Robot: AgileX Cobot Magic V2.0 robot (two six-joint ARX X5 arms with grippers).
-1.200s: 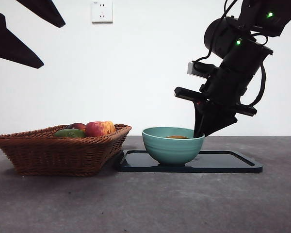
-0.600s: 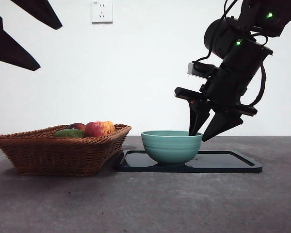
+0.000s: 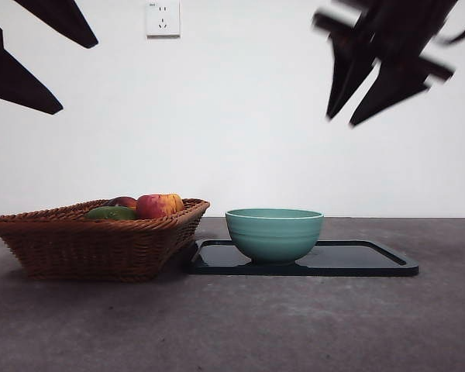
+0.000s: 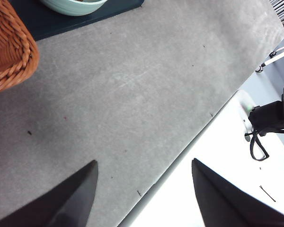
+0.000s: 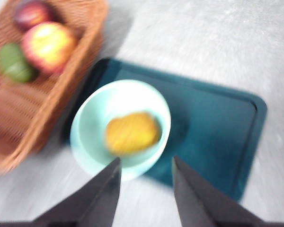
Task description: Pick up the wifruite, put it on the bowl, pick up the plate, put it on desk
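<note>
Risen from the bowl's rim a moment ago, the right gripper (image 3: 368, 93) now hangs blurred in the upper right of the front view, high above the table, its jaws partly open and holding nothing. Below it the bowl (image 3: 274, 232) sits on the near-left part of the black tray (image 3: 372, 260), and the right wrist view shows the wifruite (image 5: 132, 132) lying inside it, toward the middle of the bowl's floor; from the front the fruit is hidden behind the rim. So the first half of the task looks done: fruit delivered, gripper clear.

At the left of the front view stands the wicker basket (image 3: 93, 240) with a red-and-yellow apple (image 3: 160, 204), a green fruit (image 3: 111, 211) and a darker fruit still in it. The left gripper (image 3: 31, 54) waits in the upper left corner, jaws wide apart and empty, over bare desk (image 4: 132, 94).

What remains is the plate, which here is most likely the black tray. Judging from its low, flat edge, the next move calls for a gripper to come down at a free rim, probably the right end away from the bowl, close on the thin lip, and shift it onto the desk without tipping the bowl.
</note>
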